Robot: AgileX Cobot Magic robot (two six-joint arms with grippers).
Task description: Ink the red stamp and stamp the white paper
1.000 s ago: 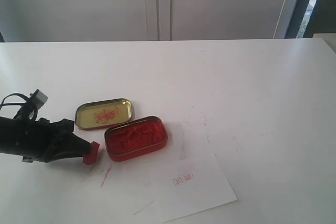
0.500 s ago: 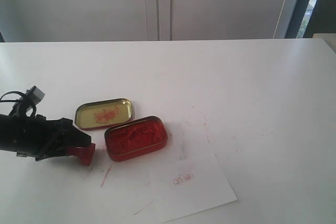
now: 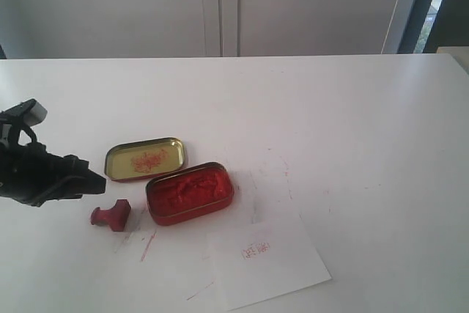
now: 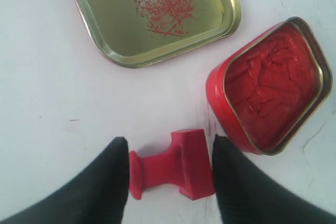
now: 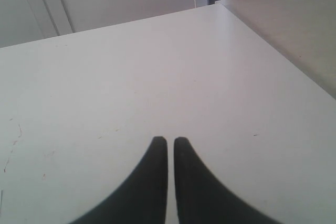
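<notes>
The red stamp (image 3: 111,216) lies on its side on the white table, just left of the red ink tin (image 3: 189,193). My left gripper (image 3: 91,181) hovers above and to the left of it, open and apart from it. In the left wrist view the stamp (image 4: 170,166) shows between the spread fingers of the left gripper (image 4: 168,140). The white paper (image 3: 267,262) lies at the front, bearing a small red mark. My right gripper (image 5: 170,140) is shut on nothing over bare table and is out of the exterior view.
The gold tin lid (image 3: 145,158), smeared with red, lies behind the ink tin (image 4: 270,85); the left wrist view shows this lid (image 4: 155,14) too. Red ink streaks mark the table (image 3: 352,122) near the stamp and the paper. A table edge shows in the right wrist view.
My left gripper has let go of the red stamp and drawn back up and to the left. The stamp now lies on its side on the table.
</notes>
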